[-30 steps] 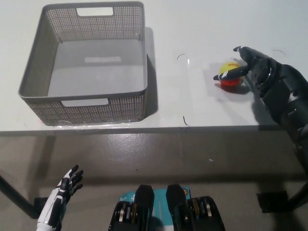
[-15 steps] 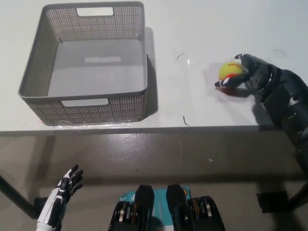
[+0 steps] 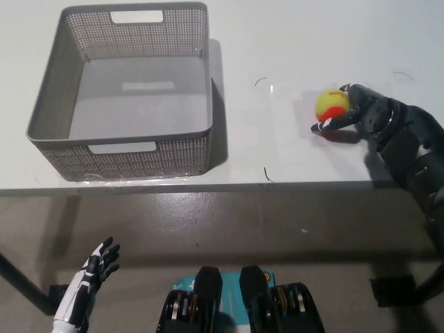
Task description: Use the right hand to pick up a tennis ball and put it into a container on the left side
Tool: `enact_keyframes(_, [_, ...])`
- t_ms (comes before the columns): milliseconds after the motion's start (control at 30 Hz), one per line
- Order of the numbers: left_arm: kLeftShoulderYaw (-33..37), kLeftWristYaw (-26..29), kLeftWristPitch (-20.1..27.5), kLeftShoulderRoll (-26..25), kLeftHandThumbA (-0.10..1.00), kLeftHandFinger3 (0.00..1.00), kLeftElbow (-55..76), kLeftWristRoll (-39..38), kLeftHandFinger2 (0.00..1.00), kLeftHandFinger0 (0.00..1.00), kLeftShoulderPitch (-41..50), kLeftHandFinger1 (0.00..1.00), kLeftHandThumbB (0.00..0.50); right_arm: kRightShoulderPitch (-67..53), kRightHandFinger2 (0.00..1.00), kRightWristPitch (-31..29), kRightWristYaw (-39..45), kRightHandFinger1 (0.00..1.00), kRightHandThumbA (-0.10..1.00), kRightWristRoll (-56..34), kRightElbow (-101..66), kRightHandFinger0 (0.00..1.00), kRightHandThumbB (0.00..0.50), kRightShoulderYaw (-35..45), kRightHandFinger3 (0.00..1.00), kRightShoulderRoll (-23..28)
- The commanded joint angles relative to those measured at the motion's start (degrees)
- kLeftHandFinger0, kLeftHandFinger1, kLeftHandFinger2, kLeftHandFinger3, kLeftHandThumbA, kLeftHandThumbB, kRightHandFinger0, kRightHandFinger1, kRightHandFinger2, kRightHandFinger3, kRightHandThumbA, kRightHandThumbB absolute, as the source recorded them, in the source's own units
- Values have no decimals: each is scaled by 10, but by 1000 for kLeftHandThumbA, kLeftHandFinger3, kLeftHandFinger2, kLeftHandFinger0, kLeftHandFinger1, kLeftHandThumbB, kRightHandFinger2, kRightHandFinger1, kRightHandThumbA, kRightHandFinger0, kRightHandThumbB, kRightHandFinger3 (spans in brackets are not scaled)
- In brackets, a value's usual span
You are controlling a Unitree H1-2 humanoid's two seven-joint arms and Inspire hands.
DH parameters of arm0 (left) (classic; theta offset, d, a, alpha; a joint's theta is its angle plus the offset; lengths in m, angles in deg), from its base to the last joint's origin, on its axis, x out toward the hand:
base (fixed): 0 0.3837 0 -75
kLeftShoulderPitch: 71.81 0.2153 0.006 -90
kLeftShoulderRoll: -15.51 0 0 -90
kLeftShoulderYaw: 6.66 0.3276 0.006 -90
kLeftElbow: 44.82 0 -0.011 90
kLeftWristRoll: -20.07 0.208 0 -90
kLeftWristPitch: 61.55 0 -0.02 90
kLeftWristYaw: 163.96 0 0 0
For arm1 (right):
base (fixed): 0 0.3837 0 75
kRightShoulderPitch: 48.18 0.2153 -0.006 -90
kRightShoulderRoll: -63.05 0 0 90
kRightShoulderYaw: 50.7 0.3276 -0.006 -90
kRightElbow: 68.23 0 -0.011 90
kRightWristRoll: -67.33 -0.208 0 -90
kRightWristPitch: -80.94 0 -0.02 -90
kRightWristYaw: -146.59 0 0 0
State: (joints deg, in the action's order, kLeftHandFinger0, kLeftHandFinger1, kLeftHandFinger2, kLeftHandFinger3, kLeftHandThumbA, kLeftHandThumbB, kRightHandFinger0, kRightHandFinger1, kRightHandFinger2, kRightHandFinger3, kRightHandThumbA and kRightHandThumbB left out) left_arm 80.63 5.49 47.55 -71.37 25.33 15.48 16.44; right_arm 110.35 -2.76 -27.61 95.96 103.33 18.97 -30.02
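A yellow and orange tennis ball (image 3: 331, 104) is at the right of the white table (image 3: 277, 41). My black right hand (image 3: 364, 111) wraps it from the right, with one finger (image 3: 327, 125) curled beneath the ball and others behind and over it. I cannot see whether the ball still rests on the tabletop. The grey mesh basket (image 3: 118, 138) stands at the table's left with nothing in it, well apart from the ball. My white left hand (image 3: 89, 281) hangs below the table's front edge at the lower left, fingers spread, holding nothing.
The table's front edge (image 3: 229, 186) runs across the middle of the view, with grey floor below it. Between basket and ball lies bare tabletop with a few small dark marks (image 3: 267, 173).
The right hand's fingers have shifted from lying across the ball's front to curling under and behind it, so more of the ball shows. The left hand has stayed put.
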Motion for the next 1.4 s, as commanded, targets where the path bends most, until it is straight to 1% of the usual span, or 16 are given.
enact_keyframes(0, [0,-4,15,-9,1000,1000,11,0,1000,1000,-5,1000,321,7,553,-69,-107,510,819,-52,-11,545,370,46,598,2])
enact_keyframes(33, [-1,-3,17,-9,1000,1000,10,-1,1000,1000,-6,1000,325,5,362,-78,-125,252,736,-57,-12,203,324,56,407,0])
enact_keyframes(67, [0,-3,14,-8,1000,1000,10,0,1000,1000,-7,1000,325,1,202,-94,-150,107,659,-65,-14,55,282,68,269,-1])
enact_keyframes(100, [0,-4,15,-8,1000,1000,9,0,1000,1000,-8,1000,320,-3,282,-112,-170,118,432,-75,-15,2,243,84,264,-3])
enact_keyframes(133, [0,-4,15,-8,1000,1000,9,0,1000,1000,-8,1000,319,-4,351,-118,-176,151,355,-78,-15,0,236,89,283,-4])
enact_keyframes(200, [0,-3,18,-9,1000,1000,8,2,1000,1000,-8,1000,308,-5,590,-131,-182,319,64,-102,-16,12,157,120,472,-8])
enact_keyframes(267, [0,-2,11,-10,1000,1000,13,2,1000,1000,-7,1000,309,-6,703,-154,-186,393,-97,-125,-16,22,107,153,675,-12])
enact_keyframes(300, [-1,0,10,-9,1000,1000,14,3,1000,1000,-7,1000,321,-7,738,-161,-189,418,-100,-125,-16,26,98,160,716,-12])
enact_keyframes(600, [0,-5,10,-10,1000,1000,11,1,1000,1000,-8,1000,343,-6,791,-185,-203,393,-100,-146,-14,0,104,198,737,-14])
enact_keyframes(700, [1,-4,15,-11,1000,1000,4,3,1000,1000,-11,1000,349,-4,754,-197,-218,352,-100,-147,-16,0,117,197,709,-15])
enact_keyframes(800, [0,-4,15,-13,1000,1000,3,4,1000,1000,-16,1000,349,6,634,-215,-216,275,-100,-169,-20,0,127,212,594,-18])
enact_keyframes(900, [-1,-4,14,-12,1000,1000,3,1,1000,1000,-16,1000,341,23,578,-220,-203,191,-100,-187,-26,0,117,226,582,-24])
enact_keyframes(1000, [0,-10,13,-13,1000,1000,3,-4,1000,1000,-16,1000,338,37,657,-227,-188,229,-100,-199,-33,0,124,236,697,-28])
enact_keyframes(1100, [1,-5,18,-12,1000,1000,0,3,1000,1000,-15,1000,332,55,700,-233,-175,312,-100,-214,-42,0,138,247,685,-37])
enact_keyframes(1233, [1,-9,12,-12,1000,1000,5,-2,1000,1000,-13,1000,314,71,546,-232,-191,174,-100,-195,-65,0,128,227,542,-52])
enact_keyframes(1367, [1,-6,17,-12,1000,1000,2,3,1000,1000,-14,1000,303,85,551,-227,-179,176,-100,-197,-92,0,153,222,557,-68])
